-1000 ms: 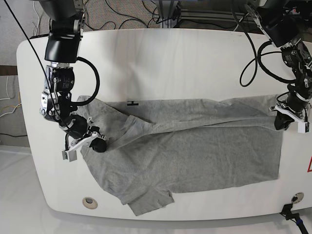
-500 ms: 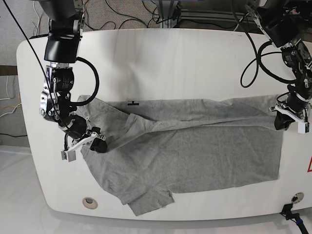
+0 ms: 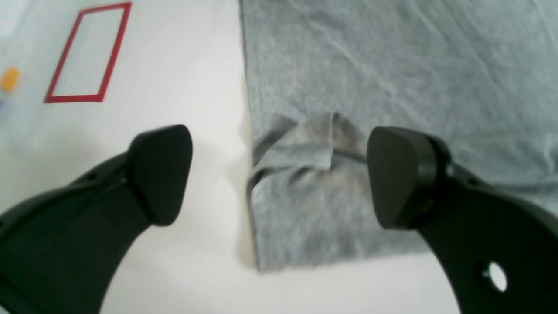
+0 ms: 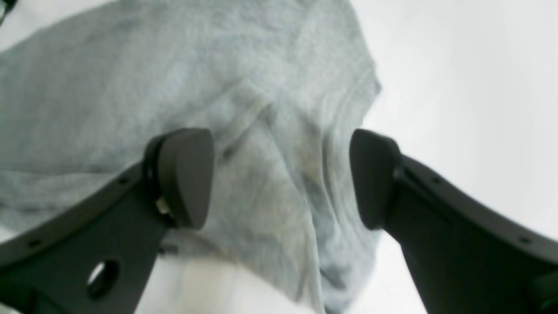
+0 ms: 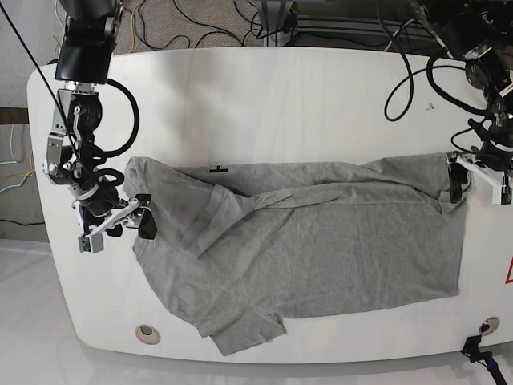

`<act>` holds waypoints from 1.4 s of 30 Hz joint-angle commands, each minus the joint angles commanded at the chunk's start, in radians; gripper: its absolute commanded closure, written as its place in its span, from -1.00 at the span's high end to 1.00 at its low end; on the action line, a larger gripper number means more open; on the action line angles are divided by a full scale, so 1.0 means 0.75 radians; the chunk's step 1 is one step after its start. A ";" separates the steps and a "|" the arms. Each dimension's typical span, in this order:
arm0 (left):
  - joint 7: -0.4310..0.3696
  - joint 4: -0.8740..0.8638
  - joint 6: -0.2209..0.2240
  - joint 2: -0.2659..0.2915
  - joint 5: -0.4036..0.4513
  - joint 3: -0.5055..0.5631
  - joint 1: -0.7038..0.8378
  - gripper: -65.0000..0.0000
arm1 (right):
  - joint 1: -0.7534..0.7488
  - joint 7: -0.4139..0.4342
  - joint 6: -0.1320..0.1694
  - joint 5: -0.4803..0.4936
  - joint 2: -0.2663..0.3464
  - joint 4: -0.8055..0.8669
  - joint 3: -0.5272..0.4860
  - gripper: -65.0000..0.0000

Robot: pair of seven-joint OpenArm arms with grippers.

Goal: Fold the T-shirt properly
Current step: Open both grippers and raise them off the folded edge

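Both claws gape over opposite ends of the half-folded T-shirt, neither holding cloth.

At the left of the base view the right claw (image 5: 115, 224) hangs wide over the shoulder end of the grey T-shirt (image 5: 321, 241), which lies across the middle of the white counter (image 5: 264, 104) with its upper strip turned down in a long slanting fold. In the right wrist view bunched cloth rises between the two pads. At the right of the base view the left claw (image 5: 478, 178) is equally wide at the hem corner, where a small flap has curled over. To my eye the next pinch should take both layers at each end, low and level, with the curled flap caught flat, so the fold lifts evenly.
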 joint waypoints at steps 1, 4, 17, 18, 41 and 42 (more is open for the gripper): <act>-0.016 0.023 0.000 0.000 0.000 0.000 0.033 0.86 | -0.039 0.000 0.000 0.000 0.014 0.033 0.000 0.45; -0.037 0.094 0.000 0.004 0.000 0.000 0.123 0.86 | -0.143 0.006 0.000 -0.029 0.037 0.094 0.000 0.45; -0.041 0.145 0.000 0.008 -0.006 -0.002 0.239 0.86 | -0.299 0.313 0.162 -0.601 -0.141 0.000 0.053 0.45; -0.041 0.145 0.000 0.008 -0.006 0.000 0.237 0.86 | -0.291 0.327 0.162 -0.597 -0.139 -0.045 0.053 0.45; -0.041 0.143 0.000 0.008 -0.006 0.000 0.243 0.86 | -0.223 0.513 0.186 -0.591 -0.141 -0.397 0.084 -0.24; -0.041 0.139 0.000 0.008 -0.006 0.000 0.243 0.86 | -0.223 0.516 0.186 -0.591 -0.141 -0.397 0.084 -0.47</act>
